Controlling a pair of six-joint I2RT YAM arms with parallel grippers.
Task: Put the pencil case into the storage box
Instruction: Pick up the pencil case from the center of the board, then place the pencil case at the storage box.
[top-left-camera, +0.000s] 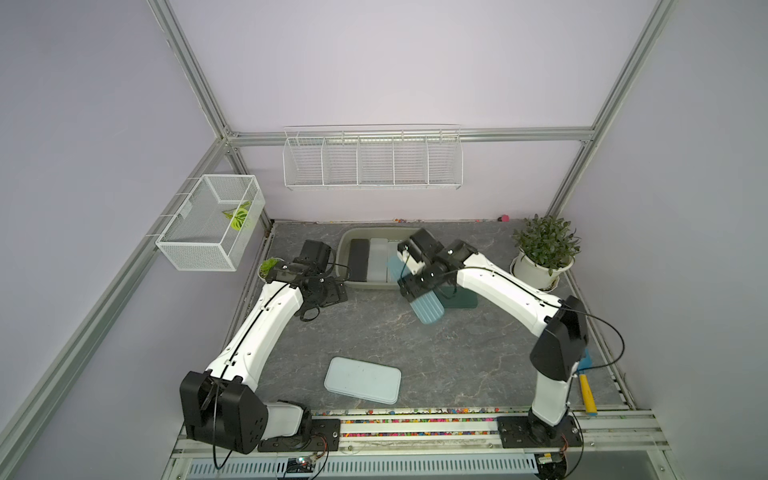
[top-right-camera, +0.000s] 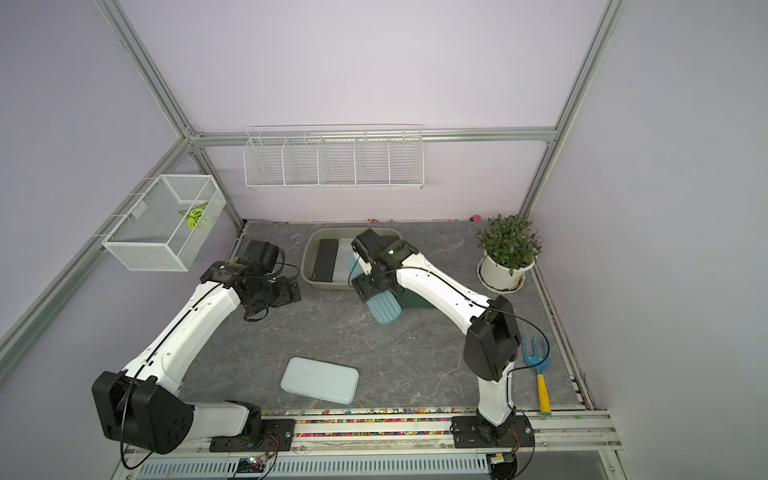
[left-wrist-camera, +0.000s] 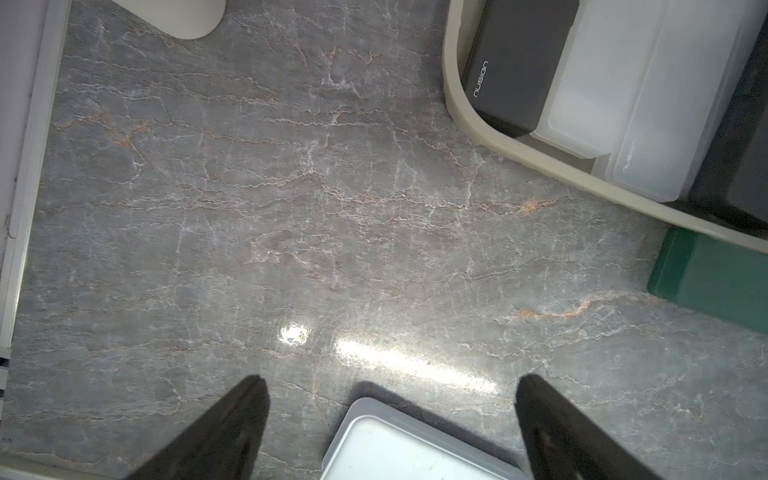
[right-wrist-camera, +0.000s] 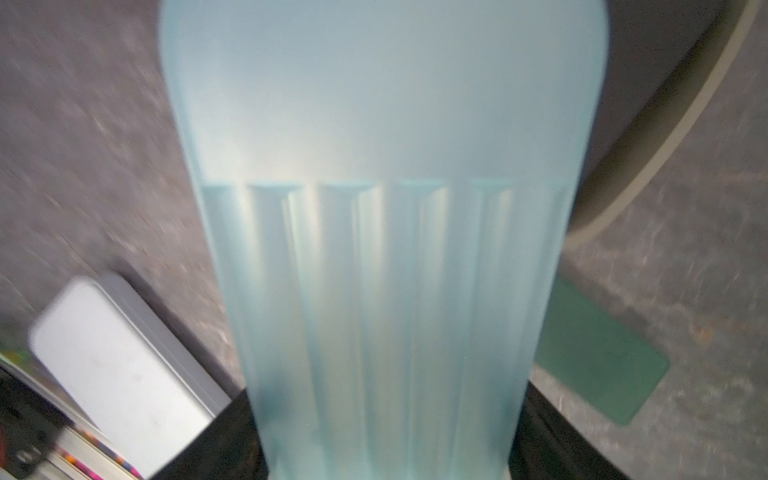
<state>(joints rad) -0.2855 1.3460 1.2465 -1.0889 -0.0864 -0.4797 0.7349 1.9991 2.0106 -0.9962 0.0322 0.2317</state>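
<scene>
The right arm's (top-left-camera: 498, 282) jaws are clamped across the width of a translucent light-blue ribbed plastic pencil case (top-left-camera: 427, 308), seen close and blurred in the right wrist view (right-wrist-camera: 382, 199). The case is not inside the shallow olive-beige plastic storage box (top-left-camera: 341, 254). In both top views it lies aslant across the box's near corner on the right arm's side, with one end over the box's interior and the other end (top-right-camera: 384, 311) sticking out past the near rim over the grey marbled surface (top-left-camera: 457, 365).

Inside the box, a black rectangular case (top-left-camera: 358, 259) lies along the wall farthest from the right arm, with a frosted white case (top-left-camera: 379, 259) just beside it. A dark green flat case (top-left-camera: 462, 302) rests on the surface just beside the box's near rim, partly under the held case.

The left arm's (top-left-camera: 266, 328) jaws stand wide apart and hold nothing. Its dark fingers (left-wrist-camera: 245, 419) hang over bare surface near the box's rim (left-wrist-camera: 457, 83). A pale blue-grey rounded rectangular lid (top-left-camera: 363, 380) lies flat, well apart from the box.
</scene>
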